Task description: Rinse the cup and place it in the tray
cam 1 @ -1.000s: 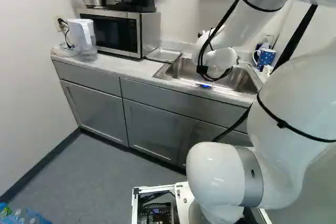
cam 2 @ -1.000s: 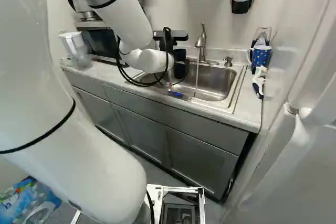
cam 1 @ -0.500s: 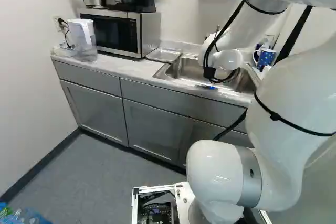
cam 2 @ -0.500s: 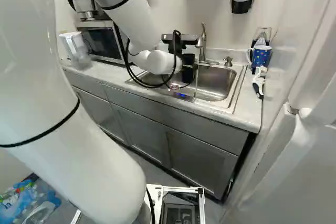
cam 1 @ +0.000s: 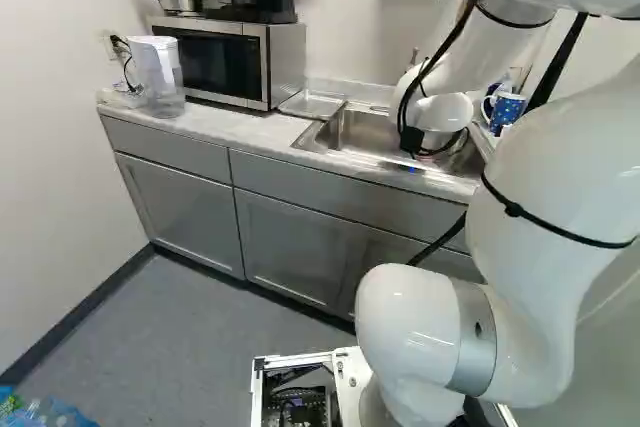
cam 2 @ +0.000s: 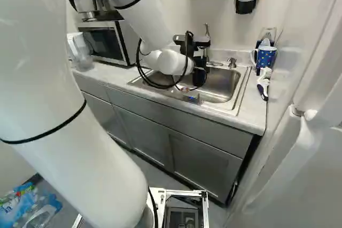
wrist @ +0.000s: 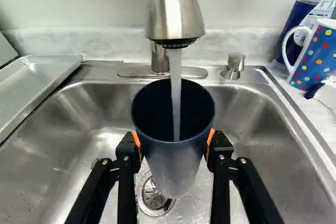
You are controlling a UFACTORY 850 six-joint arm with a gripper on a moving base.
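The black gripper (cam 2: 199,73) is over the sink in the right base view, its fingertips hard to make out there. In the wrist view the gripper (wrist: 174,144) is shut on the dark blue cup (wrist: 170,169), orange pads against both sides. The cup is held mouth up above the drain. Water runs from the faucet (wrist: 175,11) straight into its mouth. The metal tray (wrist: 39,85) lies on the counter beside the sink (wrist: 79,124); in the left base view the tray (cam 1: 312,104) sits between microwave and sink.
A dotted blue mug (cam 2: 265,57) and a white-and-blue brush (cam 2: 263,83) are on the counter past the sink's other side. The microwave (cam 1: 225,62) carries a coffee maker. A water pitcher (cam 1: 160,77) stands near the wall.
The arm has moved rightward over the sink in both base views, carrying the gripper and cup toward the faucet. The falling water, earlier visible beside the gripper, now enters the cup. The base has stayed put.
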